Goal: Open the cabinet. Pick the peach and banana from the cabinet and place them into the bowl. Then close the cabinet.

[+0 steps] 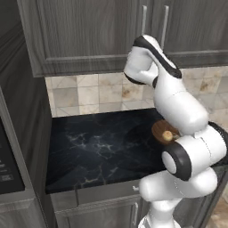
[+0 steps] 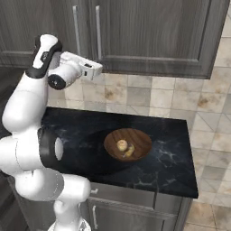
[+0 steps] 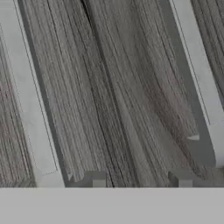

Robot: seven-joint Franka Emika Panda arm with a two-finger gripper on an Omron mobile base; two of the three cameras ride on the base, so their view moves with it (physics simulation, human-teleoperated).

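The cabinet (image 2: pixel 149 31) hangs above the counter with both doors shut. In the hand view its dark wood-grain front (image 3: pixel 131 87) is very close, with one silver bar handle (image 3: pixel 26 109) at the left and another (image 3: pixel 197 78) at the right. My gripper (image 2: pixel 98 68) is raised to the lower ends of those handles. It stands open (image 3: pixel 139 180), with the door panel and nothing else between its fingertips. The bowl (image 2: pixel 135 135) rests on the counter below, holding the peach (image 2: pixel 122 145) and the banana (image 2: pixel 129 152). From the left base view my arm covers part of the bowl (image 1: pixel 158 128).
A black marble counter (image 1: pixel 98 147) runs under the cabinet, backed by beige tiles (image 2: pixel 149 97). A tall appliance front (image 1: pixel 11 169) stands at the counter's left end. Low grey cabinet fronts (image 2: pixel 135 212) sit beneath the counter edge.
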